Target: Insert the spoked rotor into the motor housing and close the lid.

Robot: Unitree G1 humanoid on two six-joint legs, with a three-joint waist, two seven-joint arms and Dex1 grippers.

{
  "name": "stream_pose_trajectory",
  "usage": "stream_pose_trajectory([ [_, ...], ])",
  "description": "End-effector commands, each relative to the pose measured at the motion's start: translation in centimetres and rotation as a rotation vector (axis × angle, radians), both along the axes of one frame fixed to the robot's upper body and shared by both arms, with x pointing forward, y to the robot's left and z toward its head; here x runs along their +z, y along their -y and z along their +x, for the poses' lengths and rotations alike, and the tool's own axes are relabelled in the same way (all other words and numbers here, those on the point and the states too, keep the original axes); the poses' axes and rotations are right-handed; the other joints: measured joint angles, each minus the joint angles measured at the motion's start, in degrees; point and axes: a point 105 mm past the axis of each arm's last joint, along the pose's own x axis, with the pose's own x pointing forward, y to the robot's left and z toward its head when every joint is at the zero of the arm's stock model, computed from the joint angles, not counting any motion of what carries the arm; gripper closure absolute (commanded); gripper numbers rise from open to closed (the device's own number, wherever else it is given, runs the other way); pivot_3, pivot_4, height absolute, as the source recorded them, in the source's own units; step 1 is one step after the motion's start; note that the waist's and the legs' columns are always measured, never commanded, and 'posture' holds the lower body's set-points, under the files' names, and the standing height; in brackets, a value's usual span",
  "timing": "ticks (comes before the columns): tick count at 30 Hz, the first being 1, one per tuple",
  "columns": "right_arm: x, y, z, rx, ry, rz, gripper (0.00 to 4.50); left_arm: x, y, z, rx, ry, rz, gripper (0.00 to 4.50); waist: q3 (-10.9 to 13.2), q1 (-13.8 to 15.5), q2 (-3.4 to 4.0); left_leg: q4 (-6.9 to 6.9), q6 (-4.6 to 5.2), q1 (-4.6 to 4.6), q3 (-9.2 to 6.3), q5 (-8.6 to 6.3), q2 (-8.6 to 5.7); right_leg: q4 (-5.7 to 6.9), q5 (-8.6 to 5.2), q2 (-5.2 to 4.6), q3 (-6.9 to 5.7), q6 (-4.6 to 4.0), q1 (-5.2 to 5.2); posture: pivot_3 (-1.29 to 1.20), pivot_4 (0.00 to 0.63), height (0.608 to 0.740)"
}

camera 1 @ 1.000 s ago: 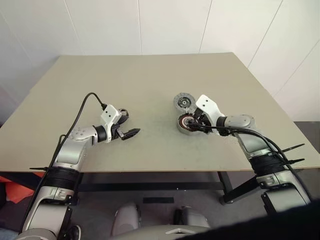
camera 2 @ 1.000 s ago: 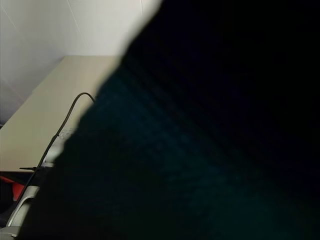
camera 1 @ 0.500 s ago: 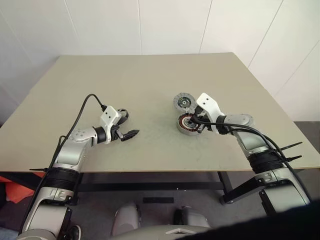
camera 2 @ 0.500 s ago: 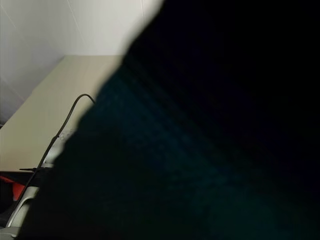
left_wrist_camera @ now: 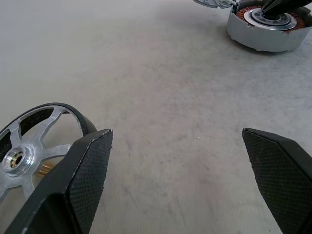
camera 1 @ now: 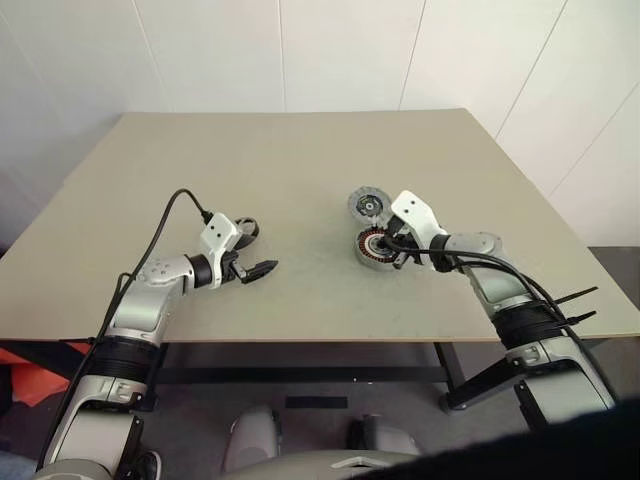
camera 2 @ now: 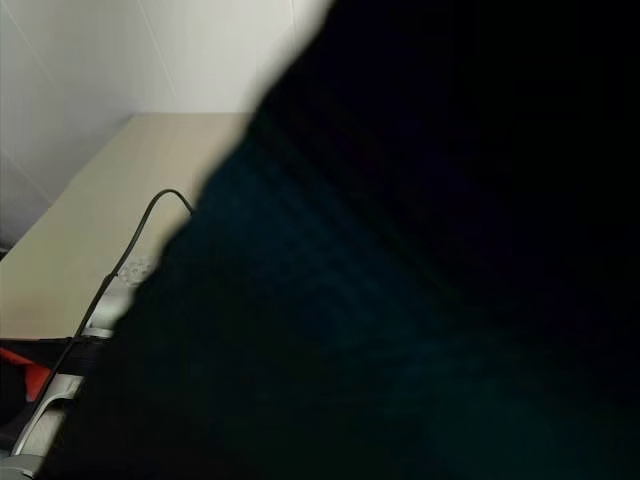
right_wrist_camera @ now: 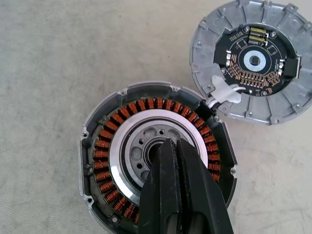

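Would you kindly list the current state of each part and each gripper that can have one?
motor housing: open, upright on the table, copper windings exposed, no rotor inside.
lid: off, lying beside the housing with its circuit-board side up, joined to it by a white connector.
spoked rotor: lying tilted on the table, not yet inserted.
left gripper: open, empty.
right gripper: shut, tips at the housing's centre.

Silver arms, white wrists, black cables, black tool fingers

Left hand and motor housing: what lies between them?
Bare tabletop, in the left wrist view, from the left hand to the motor housing.
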Motion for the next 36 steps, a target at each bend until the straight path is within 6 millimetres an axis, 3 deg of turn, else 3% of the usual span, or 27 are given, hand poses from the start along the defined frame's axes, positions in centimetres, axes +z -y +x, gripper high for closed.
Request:
stream_pose_trajectory([
  [1, 3.8, -0.3, 0.9, 0.013, 0.111, 0.031, 4.47, 1.5, -0.5, 0.6, 0.03, 0.055, -0.025, 0.0, 0.0, -0.02, 0.0, 0.0, 0.0, -0.06, 0.0, 0.0, 0.0, 0.0, 0.08, 0.0, 0.0, -0.13, -0.04, 0.0, 0.0, 0.74],
  [6, 6.4, 0.4, 1.5, -0.011, 0.187, 0.046, 4.47, 2.8, -3.5, 1.8, 0.281, 0.05, -0.202, 0.0, 0.0, 0.0, 0.0, -0.02, 0.01, -0.17, 0.01, -0.01, 0.0, 0.01, 0.12, 0.0, -0.01, -0.21, -0.15, 0.0, 0.0, 0.74],
  [9, 7.6, 0.8, 1.8, -0.034, 0.225, 0.056, 4.47, 2.4, -5.1, 1.4, 0.39, 0.008, -0.282, 0.0, 0.0, -0.09, 0.0, -0.03, 0.02, -0.16, 0.01, -0.01, 0.01, 0.01, 0.11, 0.01, -0.02, -0.21, -0.15, 0.0, 0.0, 0.74],
  [14, 7.6, 0.4, 1.7, -0.03, 0.226, 0.06, 4.47, 1.8, -6.3, 0.1, 0.476, -0.058, -0.39, 0.0, 0.01, -0.07, 0.0, -0.02, 0.02, -0.14, 0.02, -0.01, 0.01, -0.01, 0.09, 0.01, -0.02, -0.19, -0.14, 0.0, 0.0, 0.74],
  [18, 7.7, 0.0, 1.8, -0.021, 0.227, 0.068, 4.47, 0.2, -6.9, 0.1, 0.57, -0.152, -0.444, 0.0, 0.01, 0.06, -0.01, 0.01, 0.01, -0.14, 0.0, -0.01, 0.01, 0.0, 0.0, 0.01, -0.05, -0.04, -0.08, 0.0, 0.0, 0.74],
  [26, 7.6, -0.2, 2.0, -0.016, 0.228, 0.066, 4.47, -2.3, -4.9, 0.8, 0.652, -0.366, -0.561, 0.0, -0.01, 0.14, 0.02, 0.14, 0.02, -0.1, -0.04, -0.01, 0.0, 0.0, -0.11, 0.0, -0.06, 0.14, 0.03, 0.0, 0.0, 0.74],
  [31, 7.2, 0.1, 2.0, -0.024, 0.226, 0.052, 4.47, -1.0, -2.7, 1.4, 0.585, -0.416, -0.713, 0.0, -0.01, 0.23, 0.02, 0.26, 0.04, -0.1, -0.04, -0.02, -0.01, -0.02, -0.11, -0.02, -0.06, 0.15, 0.12, 0.0, 0.0, 0.74],
  [36, 7.1, 0.7, 2.0, -0.045, 0.232, 0.05, 4.47, -1.1, -1.1, 1.9, 0.565, -0.45, -0.756, 0.0, -0.01, 0.16, 0.01, 0.38, 0.17, -0.14, -0.04, -0.1, 0.0, -0.04, -0.12, -0.02, -0.06, 0.16, 0.13, 0.0, 0.0, 0.74],
])
